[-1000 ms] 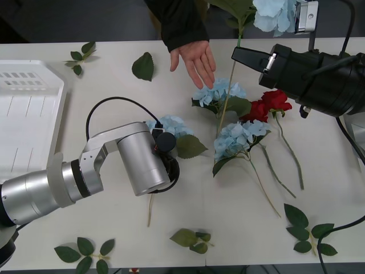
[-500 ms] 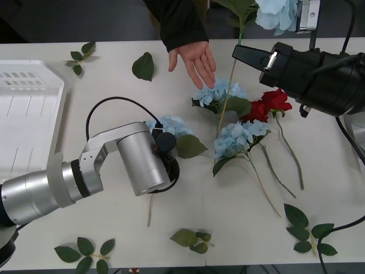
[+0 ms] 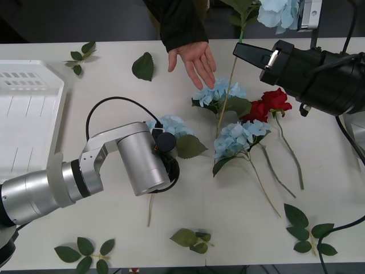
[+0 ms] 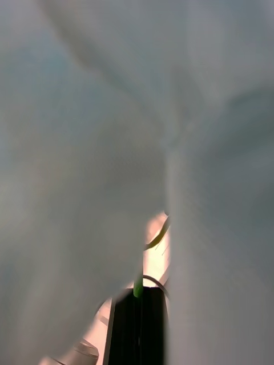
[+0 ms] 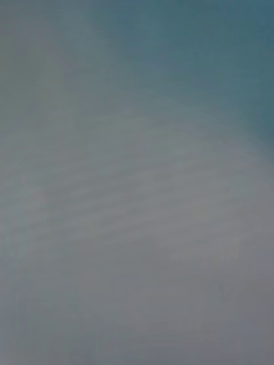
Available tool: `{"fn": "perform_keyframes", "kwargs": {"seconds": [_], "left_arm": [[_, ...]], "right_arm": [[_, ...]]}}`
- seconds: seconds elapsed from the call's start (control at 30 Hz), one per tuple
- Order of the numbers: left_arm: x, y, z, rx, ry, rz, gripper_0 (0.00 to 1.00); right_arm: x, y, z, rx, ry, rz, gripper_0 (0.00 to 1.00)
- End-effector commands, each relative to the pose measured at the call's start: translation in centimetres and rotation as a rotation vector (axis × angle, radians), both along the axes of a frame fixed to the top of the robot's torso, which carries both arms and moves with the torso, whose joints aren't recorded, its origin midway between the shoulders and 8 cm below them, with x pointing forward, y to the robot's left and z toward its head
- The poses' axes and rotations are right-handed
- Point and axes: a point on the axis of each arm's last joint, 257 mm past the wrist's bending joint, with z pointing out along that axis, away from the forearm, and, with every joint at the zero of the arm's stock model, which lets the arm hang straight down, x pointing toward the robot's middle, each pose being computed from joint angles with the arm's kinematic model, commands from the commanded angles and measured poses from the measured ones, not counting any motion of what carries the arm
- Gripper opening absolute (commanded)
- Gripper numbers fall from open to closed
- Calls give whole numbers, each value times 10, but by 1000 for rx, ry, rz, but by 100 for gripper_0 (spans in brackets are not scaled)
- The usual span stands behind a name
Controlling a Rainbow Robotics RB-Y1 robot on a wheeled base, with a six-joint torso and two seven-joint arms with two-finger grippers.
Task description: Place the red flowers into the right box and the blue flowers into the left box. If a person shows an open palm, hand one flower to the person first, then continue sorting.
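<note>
A person's open palm (image 3: 194, 60) reaches from a dark sleeve over the table's far edge. My right gripper (image 3: 302, 14) is raised high at the far right, shut on a blue flower (image 3: 276, 11) whose stem (image 3: 228, 94) hangs down beside the palm. In the right wrist view its black fingers (image 4: 138, 325) pinch the green stem under pale petals (image 4: 85, 142). Two more blue flowers (image 3: 219, 91) (image 3: 239, 134) and red flowers (image 3: 268, 105) lie mid-table. My left arm's wrist (image 3: 142, 157) hovers over another blue flower (image 3: 171, 124), hiding its gripper. The left box (image 3: 28, 120) sits at far left.
Loose green leaf sprigs lie at the far left (image 3: 80, 54), near the palm (image 3: 144, 65), along the front edge (image 3: 85, 251) (image 3: 194, 240) and front right (image 3: 308, 228). A pale edge of the right box (image 3: 360, 137) shows at the right border, crossed by a black cable.
The right gripper has barely moved the held blue flower. The palm and the left arm have stayed where they were.
</note>
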Motion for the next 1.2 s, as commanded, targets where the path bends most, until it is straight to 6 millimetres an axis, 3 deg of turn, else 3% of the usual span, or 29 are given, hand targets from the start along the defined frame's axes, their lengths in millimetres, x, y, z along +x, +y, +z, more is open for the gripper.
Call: {"fn": "perform_keyframes", "kwargs": {"seconds": [0.03, 0.3, 0.67, 0.93, 1.2], "left_arm": [[19, 6, 16, 39, -54, -56, 100], [18, 7, 16, 39, -53, -55, 100], [20, 6, 17, 40, -57, -58, 100], [20, 6, 17, 42, -59, -61, 100], [20, 7, 17, 43, -59, -61, 100]], "right_arm": [[10, -4, 15, -59, -66, -56, 0], [39, 2, 39, -201, -150, -157, 0], [66, 14, 101, -232, -122, -269, 0], [72, 26, 118, -313, -84, -358, 0], [60, 29, 126, -339, -86, -456, 0]]}}
